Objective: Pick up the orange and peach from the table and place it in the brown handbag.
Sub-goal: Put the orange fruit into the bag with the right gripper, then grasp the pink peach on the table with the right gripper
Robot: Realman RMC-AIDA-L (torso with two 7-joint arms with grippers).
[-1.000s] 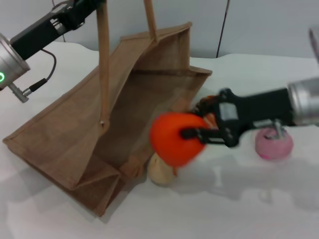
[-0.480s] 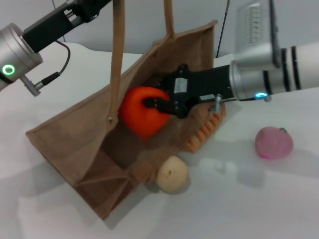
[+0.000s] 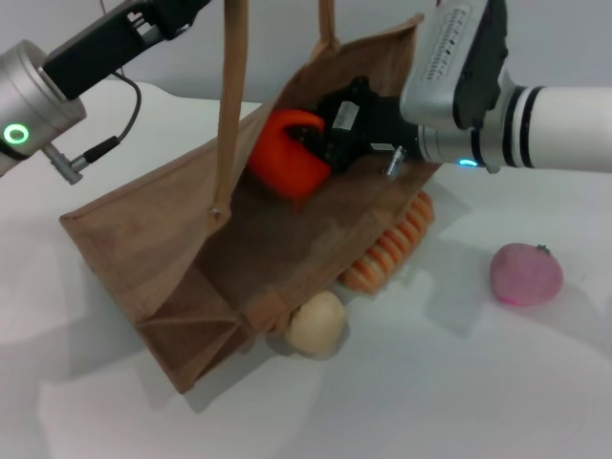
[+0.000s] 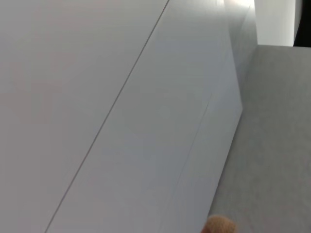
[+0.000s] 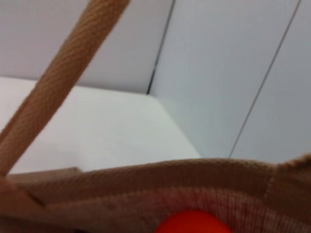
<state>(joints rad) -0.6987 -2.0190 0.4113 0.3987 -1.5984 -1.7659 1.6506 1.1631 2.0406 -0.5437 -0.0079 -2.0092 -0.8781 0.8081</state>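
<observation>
Brown handbag (image 3: 191, 249) mouth: occupied by right gripper (image 3: 320, 143) gripping the orange (image 3: 287, 163); strap handles rise at 12 o'clock, held up by the left arm. Striped ribbed piece (image 3: 392, 247) and beige ball (image 3: 317, 323) sit against the bag's 5 o'clock edge. Peach (image 3: 525, 273): open table all round, well apart at 3 o'clock.

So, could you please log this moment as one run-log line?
right gripper: holds orange inside brown handbag | left gripper: lifting strap, out of view | peach: on table
</observation>
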